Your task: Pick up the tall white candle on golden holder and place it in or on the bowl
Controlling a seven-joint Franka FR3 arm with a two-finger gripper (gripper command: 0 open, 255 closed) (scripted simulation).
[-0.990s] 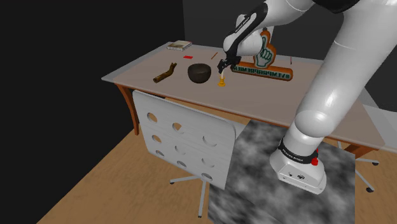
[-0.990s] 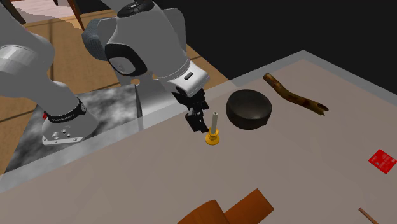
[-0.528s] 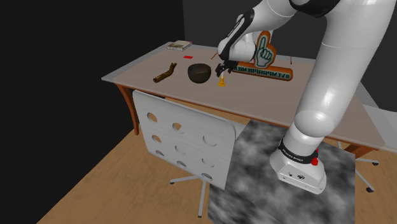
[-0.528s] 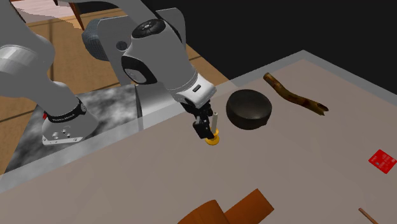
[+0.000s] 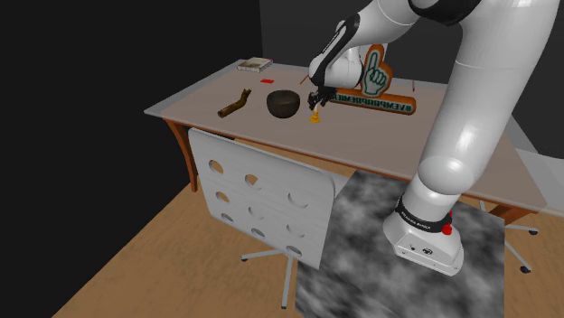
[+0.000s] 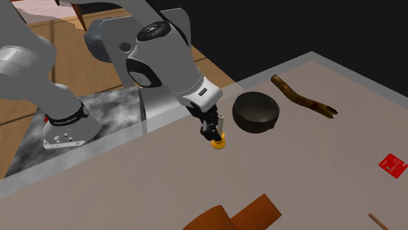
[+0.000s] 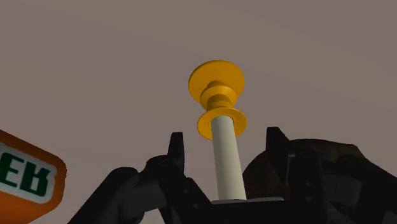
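The gripper [image 7: 226, 136] is spread: its two black fingers stand on either side of the pale candle [image 7: 227, 156], with a gap showing on each side, so nothing is pinched. The candle stands upright on its golden holder [image 7: 216, 81] on the brown table [image 6: 307, 176], just beside the dark bowl [image 6: 256, 112] and apart from it, on the side away from the branch [image 6: 304, 100].

In the second exterior view the gripper [image 6: 212, 130] reaches down over the candle [image 6: 221, 122], with the holder [image 6: 219, 143] below its fingertips. The bowl lies close to the table's edge on the arm's side. On the bowl's other sides bare tabletop stretches to a red card [image 6: 393, 164] well away from it and to an orange sign [image 6: 235, 215].

In the shoulder view the gripper [image 5: 314, 98] hangs just beside the bowl [image 5: 283, 102], between it and the orange sign [image 5: 372, 90]. The branch [image 5: 235, 103] lies on the bowl's far side, and a white chair [image 5: 262, 194] stands below the table edge nearest the bowl. Here the golden holder [image 5: 314, 116] and part of the candle can be made out. In the wrist view the hand's body cuts off the candle's near end, the bowl [image 7: 331, 159] sits mostly behind one finger, and the sign [image 7: 25, 175] is cut by the picture's edge.
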